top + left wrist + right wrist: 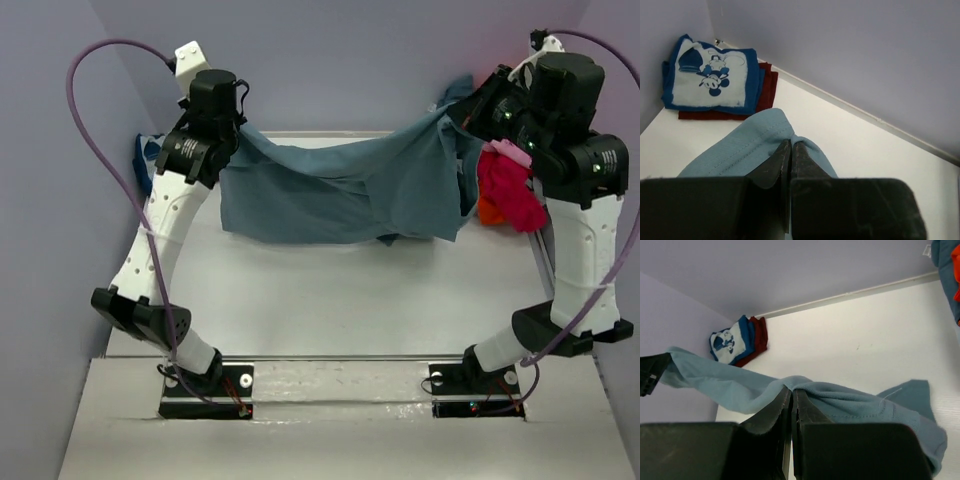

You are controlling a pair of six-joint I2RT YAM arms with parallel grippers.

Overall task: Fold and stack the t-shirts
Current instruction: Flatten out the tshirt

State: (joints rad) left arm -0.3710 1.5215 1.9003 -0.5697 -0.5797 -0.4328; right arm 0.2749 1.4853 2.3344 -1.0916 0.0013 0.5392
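The plain slate-blue t-shirt [340,190] hangs stretched above the table between both arms, its lower edge sagging toward the surface. My left gripper [232,135] is shut on its left edge [740,145], with the fingertips [791,142] pinching a fold. At the other end, my right gripper [465,115] is shut on the shirt [865,405], jaws [791,389] tight on the cloth. A folded blue tee with white cartoon print [710,75] lies on a folded dark red tee [765,85] in the far left corner [147,160].
A loose heap at the far right holds a pink-red tee [505,180], an orange one [488,210] and a teal one [460,92]. White table [330,300] spreads below the hanging shirt. Lilac walls close in at the back and sides.
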